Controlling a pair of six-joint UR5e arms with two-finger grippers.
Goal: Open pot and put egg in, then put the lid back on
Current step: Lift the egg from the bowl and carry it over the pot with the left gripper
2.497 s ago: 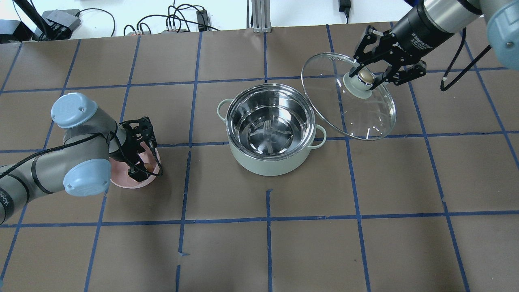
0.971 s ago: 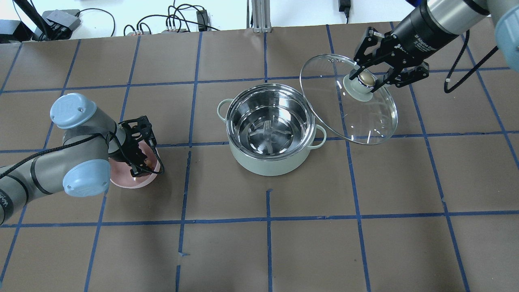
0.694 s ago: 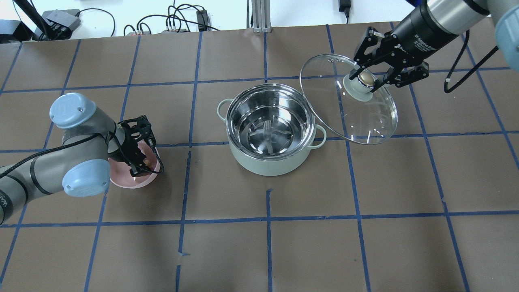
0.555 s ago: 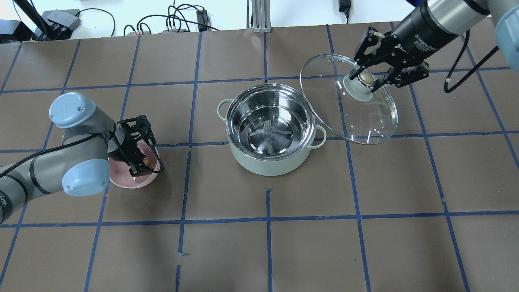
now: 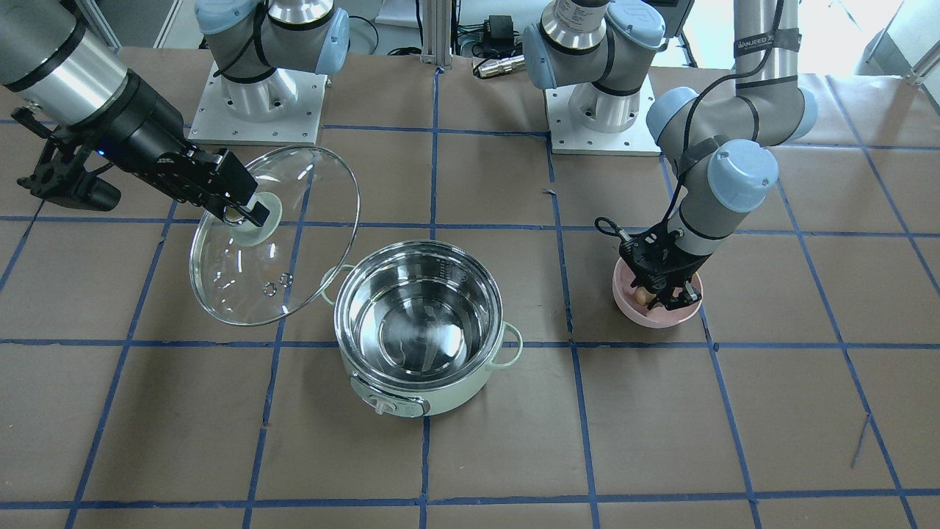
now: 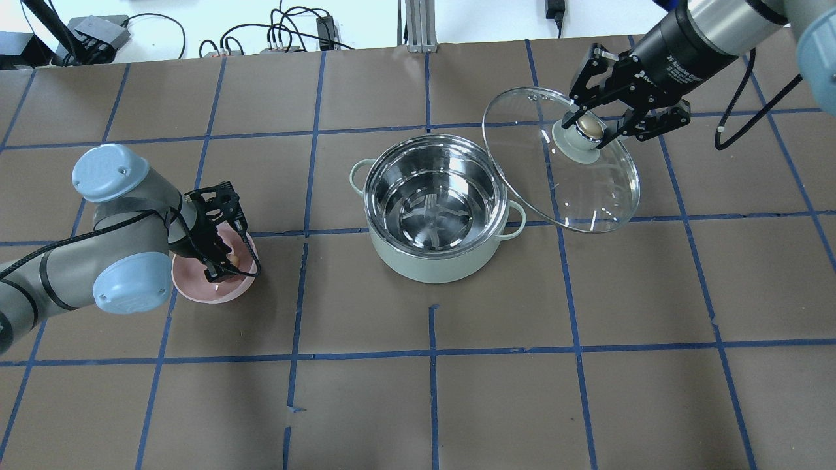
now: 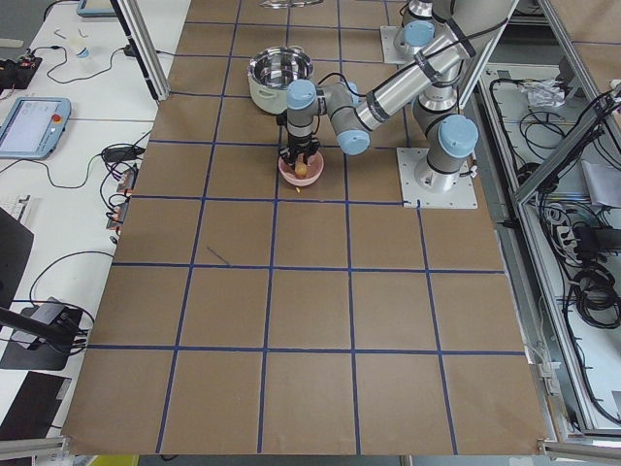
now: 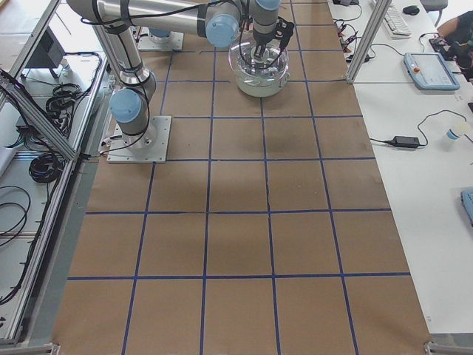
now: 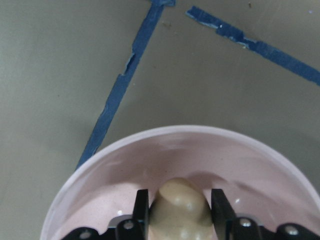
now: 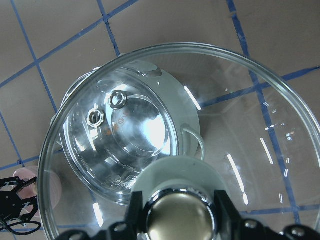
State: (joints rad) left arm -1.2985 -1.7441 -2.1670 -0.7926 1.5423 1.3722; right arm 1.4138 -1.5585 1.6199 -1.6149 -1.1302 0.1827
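Observation:
The pot point(image 6: 436, 209) stands open mid-table, its steel inside empty; it also shows in the front view point(image 5: 418, 327). My right gripper point(image 6: 591, 127) is shut on the knob of the glass lid point(image 6: 588, 189) and holds it tilted in the air to the pot's right. In the right wrist view the lid point(image 10: 240, 100) hangs over the pot point(image 10: 125, 145). My left gripper point(image 6: 221, 258) is down in a pink bowl point(image 6: 196, 290), shut on the egg point(image 9: 179, 207). Its fingers point(image 9: 141, 210) press the egg's two sides.
The pink bowl point(image 5: 661, 317) sits to the pot's left, about a tile's width away. Brown table cover has blue tape grid lines. Cables and boxes point(image 6: 98, 32) lie beyond the far edge. The arm bases point(image 5: 257, 103) stand at the robot's side.
The left gripper's fingers have closed on the egg in the pink bowl, and the left arm has shifted slightly left. The right gripper holds the lid almost still.

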